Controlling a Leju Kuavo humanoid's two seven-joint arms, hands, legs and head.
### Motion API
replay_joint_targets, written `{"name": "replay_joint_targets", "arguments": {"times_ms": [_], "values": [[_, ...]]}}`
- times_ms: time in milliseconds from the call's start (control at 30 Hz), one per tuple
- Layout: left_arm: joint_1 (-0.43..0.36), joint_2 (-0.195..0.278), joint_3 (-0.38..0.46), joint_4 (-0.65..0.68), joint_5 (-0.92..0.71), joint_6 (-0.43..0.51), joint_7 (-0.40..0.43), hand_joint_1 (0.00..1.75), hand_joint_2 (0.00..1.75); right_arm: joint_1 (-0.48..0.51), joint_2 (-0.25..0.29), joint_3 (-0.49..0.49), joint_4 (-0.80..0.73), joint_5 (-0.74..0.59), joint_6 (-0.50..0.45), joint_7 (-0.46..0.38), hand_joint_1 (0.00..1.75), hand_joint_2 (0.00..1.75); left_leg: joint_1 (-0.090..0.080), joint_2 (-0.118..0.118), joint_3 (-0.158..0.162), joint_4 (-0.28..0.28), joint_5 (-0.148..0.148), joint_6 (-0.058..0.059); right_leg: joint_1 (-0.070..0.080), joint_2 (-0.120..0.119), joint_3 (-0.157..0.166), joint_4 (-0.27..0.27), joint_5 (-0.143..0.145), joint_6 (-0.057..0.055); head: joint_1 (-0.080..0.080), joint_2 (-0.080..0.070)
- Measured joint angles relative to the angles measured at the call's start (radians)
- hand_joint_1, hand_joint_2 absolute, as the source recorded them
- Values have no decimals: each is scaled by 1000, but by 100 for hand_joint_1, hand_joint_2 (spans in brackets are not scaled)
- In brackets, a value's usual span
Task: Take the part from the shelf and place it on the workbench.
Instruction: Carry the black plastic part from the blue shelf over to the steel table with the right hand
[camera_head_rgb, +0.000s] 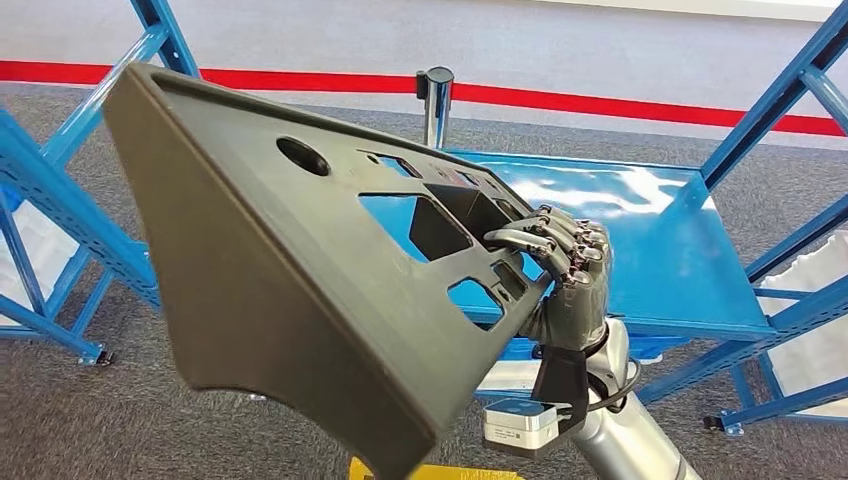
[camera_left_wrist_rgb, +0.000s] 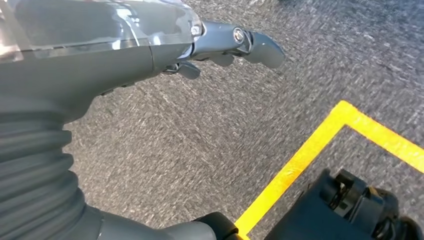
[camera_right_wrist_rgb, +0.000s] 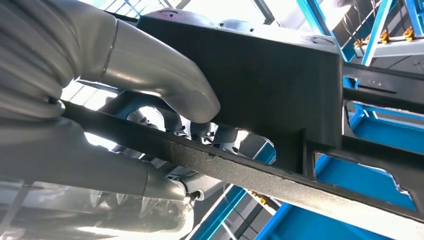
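The part (camera_head_rgb: 260, 270) is a large dark grey plastic panel with a round hole and several angular cut-outs. It is held tilted in the air, close to the head camera, in front of the blue shelf (camera_head_rgb: 650, 230). My right hand (camera_head_rgb: 565, 265) grips its right edge, fingers hooked over the top face and into a cut-out. In the right wrist view the thumb (camera_right_wrist_rgb: 165, 85) presses against the underside of the part (camera_right_wrist_rgb: 270, 75). My left hand (camera_left_wrist_rgb: 220, 45) hangs over the grey carpet with its fingers stretched out and nothing in it.
The blue shelf's glossy deck lies behind the part, framed by blue uprights (camera_head_rgb: 770, 110) and diagonal braces (camera_head_rgb: 60, 200). A red barrier belt (camera_head_rgb: 600, 100) runs from a metal post (camera_head_rgb: 435, 95). Yellow floor tape (camera_left_wrist_rgb: 320, 145) marks the carpet near my feet.
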Motion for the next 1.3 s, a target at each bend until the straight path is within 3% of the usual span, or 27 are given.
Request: {"name": "replay_joint_targets", "arguments": {"times_ms": [67, 133, 200, 267, 300, 333, 400, 433, 467, 500, 567, 633, 700, 767, 800, 833, 900, 933, 967, 1000, 1033, 1100, 1167, 1233, 1300], "values": [[-2, -1, 0, 0, 0, 0, 0, 0, 175, -1, 0, 0, 2, 0, -1, 0, 175, 175, -5, -2, -15, 0, 15, 0, 11, 3, 92, -124, 49, -16, 8, 0], [-4, -2, 0, 0, 0, -1, 0, 0, 175, -4, 0, 0, 2, 0, -1, 1, 175, 175, -8, -3, -25, 0, 31, -5, 23, 6, 171, -251, 62, -35, 11, 0], [-5, -3, 0, 0, 0, -4, 0, 0, 175, -6, 0, 0, 2, -1, -1, 2, 175, 175, -7, -3, -32, -5, 48, -14, 30, 8, 187, -290, 60, -46, 10, 0], [-5, -3, 0, 0, 0, -6, -2, 0, 175, -7, 0, 0, 3, -2, -1, 3, 175, 175, -7, -3, -38, -6, 51, -25, 24, 7, 171, -300, 81, -54, 10, 0], [-5, -3, 1, 0, 0, -7, -3, 0, 175, -9, 1, 0, 4, -2, -1, 4, 175, 175, -7, -3, -44, 7, 29, -29, 18, 5, 161, -304, 93, -59, 7, 0], [-6, -3, 1, 0, 0, -7, -5, 0, 175, -10, 2, 1, 4, -2, -1, 5, 175, 175, -6, -3, -52, 38, -10, -34, 13, 4, 149, -308, 106, -62, 1, 0], [-8, -3, 2, -1, 0, -8, -7, 0, 175, -10, 3, 1, 6, -2, -1, 7, 175, 175, 0, -3, -71, 150, -106, -43, 11, 2, 125, -307, 126, -66, -12, 0], [-8, -3, 2, -1, 0, -8, -7, 0, 175, -10, 4, 1, 8, -2, -1, 7, 175, 175, 4, -2, -75, 211, -135, -48, 10, 2, 112, -305, 137, -66, -17, 0], [-7, -3, 2, -1, 0, -9, -7, 0, 175, -10, 4, 1, 10, -2, -1, 8, 175, 175, 9, -2, -71, 252, -142, -53, 9, 1, 97, -302, 147, -64, -20, 0], [-7, -3, 2, -1, 0, -9, -7, 0, 175, -10, 4, 1, 11, -2, -1, 8, 175, 175, 15, -2, -52, 260, -127, -59, 6, 1, 82, -298, 156, -61, -23, 0], [-5, -3, 2, 0, -2, -11, -6, 0, 175, -10, 5, 2, 12, -2, -1, 8, 175, 175, 30, -1, 30, 169, -80, -75, -2, 1, 54, -284, 170, -51, -28, 0], [-2, -4, 0, 0, -4, -15, -6, 0, 175, -11, 6, 1, 12, -2, -1, 9, 175, 175, 34, -2, 112, 41, -82, -85, -4, 2, 31, -267, 181, -37, -38, 0], [1, -5, -1, 0, -6, -18, -6, 0, 175, -11, 6, 1, 12, -2, -2, 9, 175, 175, 27, -6, 129, -7, -99, -73, -2, 2, 20, -259, 197, -26, -39, 0], [3, -5, -1, 0, -7, -18, -7, 0, 175, -9, 6, 1, 12, -1, -2, 9, 175, 175, 22, -5, 110, -5, -86, -47, -4, 2, 12, -261, 207, -17, -30, 0], [4, -5, -1, 0, -7, -19, -7, 0, 175, -8, 6, 1, 13, -1, -3, 9, 175, 175, 19, -4, 100, -5, -76, -33, -6, 2, 5, -251, 189, -14, -26, 0], [4, -5, -1, 0, -8, -19, -7, 0, 175, -8, 6, 1, 13, -1, -3, 9, 175, 175, 19, -2, 87, -5, -65, -21, -6, 3, -6, -222, 153, -12, -22, 0], [2, -5, -1, 0, -8, -19, -7, 0, 175, -7, 6, 0, 13, -1, -3, 9, 175, 175, 15, 1, 56, -5, -42, -7, -5, 3, -35, -109, 51, -11, -8, 0], [1, -5, -1, 0, -8, -19, -7, 0, 175, -7, 6, 0, 13, -2, -4, 9, 175, 175, 12, 1, 40, -5, -30, -4, -3, 3, -46, -44, 15, -12, -2, 0], [1, -5, -1, 0, -8, -19, -8, 0, 175, -6, 6, 0, 14, -2, -4, 9, 175, 175, 8, 2, 25, -5, -19, -2, -1, 4, -48, 3, 1, -14, 3, 0], [0, -5, -1, 0, -8, -19, -8, 0, 175, -5, 6, 0, 14, -1, -4, 9, 175, 175, 5, 2, 10, -4, -7, -1, 2, 4, -34, 20, 11, -17, 7, 0], [-1, -5, -1, 0, -9, -19, -9, 0, 175, -5, 6, 0, 14, -1, -4, 9, 175, 175, 2, 2, -3, -4, 3, -1, 6, 4, -3, 1, 36, -21, 11, 0], [-4, -6, -1, -1, -9, -19, -9, 0, 175, -7, 6, 0, 14, 0, -4, 9, 175, 175, -2, 1, -21, -4, 22, -2, 20, 6, 99, -121, 78, -39, 16, 0], [-7, -9, -1, -2, -10, -20, -10, 0, 175, -11, 6, 0, 14, 1, -4, 9, 175, 175, -3, 1, -31, -5, 40, -7, 33, 8, 185, -252, 70, -55, 18, 0], [-7, -10, -1, -3, -11, -20, -9, 0, 175, -12, 6, 0, 14, 3, -4, 9, 175, 175, -2, 2, -39, -9, 61, -16, 40, 8, 203, -303, 59, -60, 19, 0], [-6, -9, -1, -3, -11, -21, -9, 0, 175, -12, 5, 1, 14, 5, -4, 9, 175, 175, -2, 2, -52, -3, 55, -26, 29, 6, 183, -313, 76, -63, 18, 0]]}}
